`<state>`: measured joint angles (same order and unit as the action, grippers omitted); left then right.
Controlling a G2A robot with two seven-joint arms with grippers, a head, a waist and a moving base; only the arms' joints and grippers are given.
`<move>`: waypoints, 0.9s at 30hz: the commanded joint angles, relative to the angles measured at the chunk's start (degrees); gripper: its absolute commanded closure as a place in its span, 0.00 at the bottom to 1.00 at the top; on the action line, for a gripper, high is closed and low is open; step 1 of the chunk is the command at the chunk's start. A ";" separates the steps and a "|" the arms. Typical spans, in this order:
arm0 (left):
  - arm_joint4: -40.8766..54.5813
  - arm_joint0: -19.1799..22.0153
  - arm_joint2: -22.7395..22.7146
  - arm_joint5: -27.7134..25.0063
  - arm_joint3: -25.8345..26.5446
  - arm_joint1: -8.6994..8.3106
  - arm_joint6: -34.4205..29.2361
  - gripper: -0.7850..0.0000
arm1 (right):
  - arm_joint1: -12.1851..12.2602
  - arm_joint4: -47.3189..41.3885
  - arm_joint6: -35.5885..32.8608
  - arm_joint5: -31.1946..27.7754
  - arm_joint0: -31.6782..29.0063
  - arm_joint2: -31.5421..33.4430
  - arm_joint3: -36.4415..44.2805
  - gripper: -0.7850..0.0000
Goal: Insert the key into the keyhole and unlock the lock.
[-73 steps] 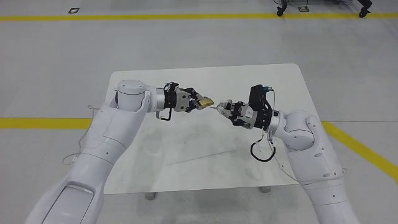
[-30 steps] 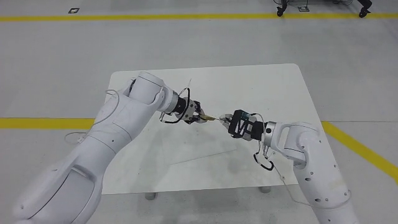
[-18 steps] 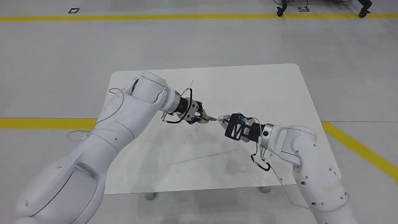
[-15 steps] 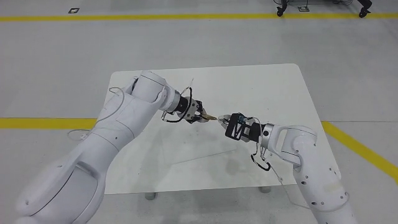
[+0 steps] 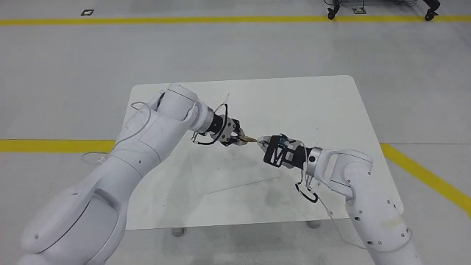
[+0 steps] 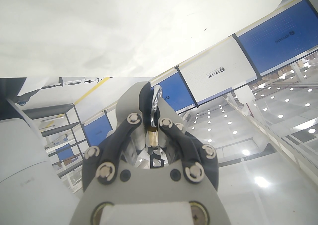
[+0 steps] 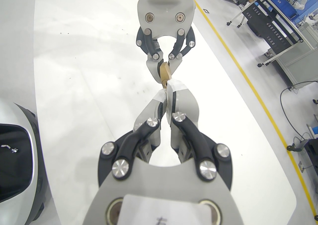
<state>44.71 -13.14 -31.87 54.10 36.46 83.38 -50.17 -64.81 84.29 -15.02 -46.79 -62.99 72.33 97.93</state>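
The brass lock (image 7: 164, 72) hangs in mid-air, clamped between the pads of the left gripper (image 6: 152, 109). Its silver shackle (image 6: 156, 98) lies deep between that gripper's fingers, and its keyhole (image 7: 163, 84) end pokes out past the fingertips. To my eye that hold leaves the keyhole face bare, and the grip on the flat sides should stop the body twisting when the key turns.

The right gripper (image 7: 166, 92) sits straight opposite, nose to nose with the left one. Its two taped fingertips are pinched tight together and touch the keyhole end of the lock. The pads cover whatever they hold. I take it to be the key, already entered or just entering, but I cannot make out the blade itself.

Both grippers line up along one axis, which suits a straight push followed by a wrist roll. The white table (image 7: 74, 37) lies well below the pair, so nothing there props the lock.
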 commanded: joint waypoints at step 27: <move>1.48 0.82 2.67 0.11 -1.31 0.96 0.10 1.00 | 0.55 2.71 -2.71 2.42 0.42 -2.55 1.18 1.00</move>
<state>46.12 -12.36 -29.38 54.15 35.12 84.31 -50.13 -64.28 86.67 -17.68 -44.48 -62.56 69.88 98.99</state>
